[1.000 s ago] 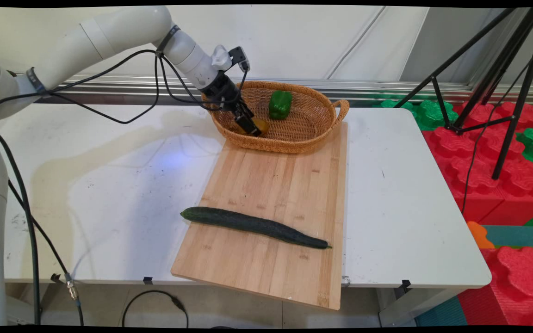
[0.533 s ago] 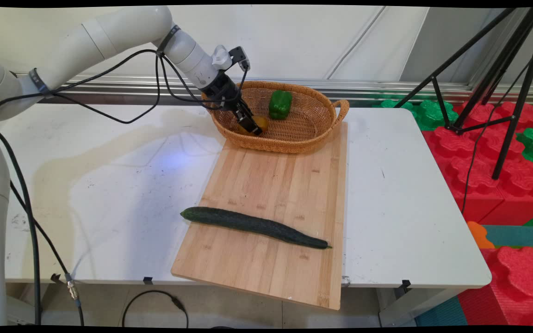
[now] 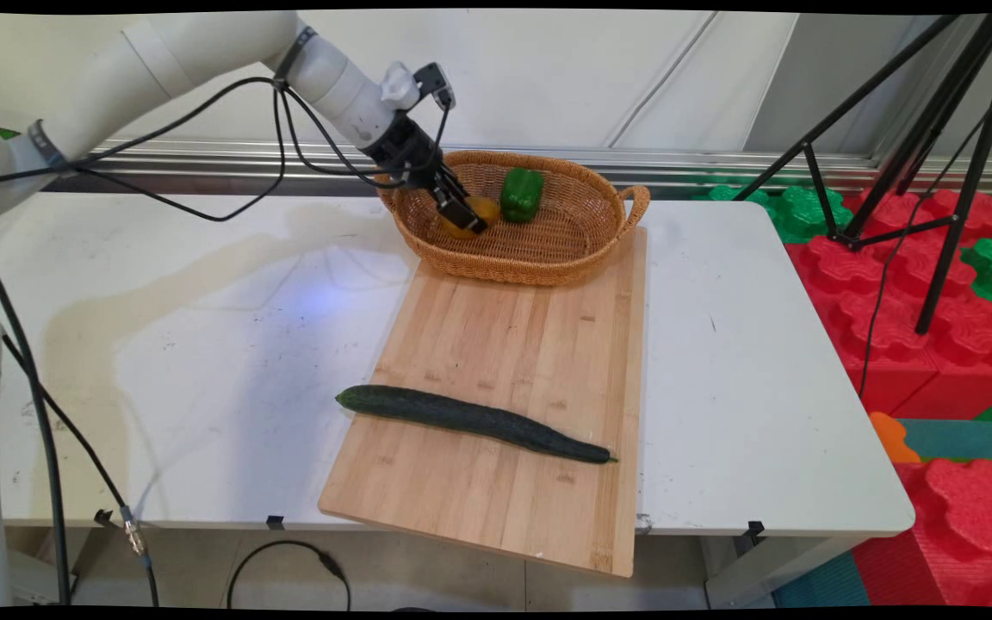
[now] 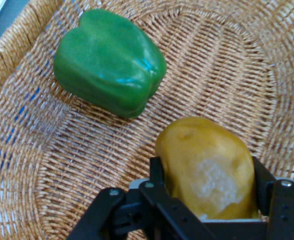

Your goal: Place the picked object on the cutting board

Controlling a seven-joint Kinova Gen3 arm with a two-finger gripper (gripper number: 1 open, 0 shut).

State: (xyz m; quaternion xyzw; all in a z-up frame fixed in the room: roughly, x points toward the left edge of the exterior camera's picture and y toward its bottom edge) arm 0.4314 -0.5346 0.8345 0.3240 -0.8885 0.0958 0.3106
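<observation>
- The black two-finger gripper [image 4: 207,200] is clenched on a yellow, rounded potato-like vegetable [image 4: 207,165], held between its jaws inside the woven wicker basket [image 3: 582,250] at the bench's [image 3: 203,344] far side.
- One green bell pepper [image 4: 109,62] lies just beside it.
- One long dark cucumber [image 3: 470,422] lies crosswise on one wooden cutting board [image 3: 530,344], well nearer.

We see the gripper [image 3: 468,217] closed on a yellow fruit [image 3: 472,214] inside the basket [image 3: 582,250], beside the green pepper [image 3: 520,194].
</observation>
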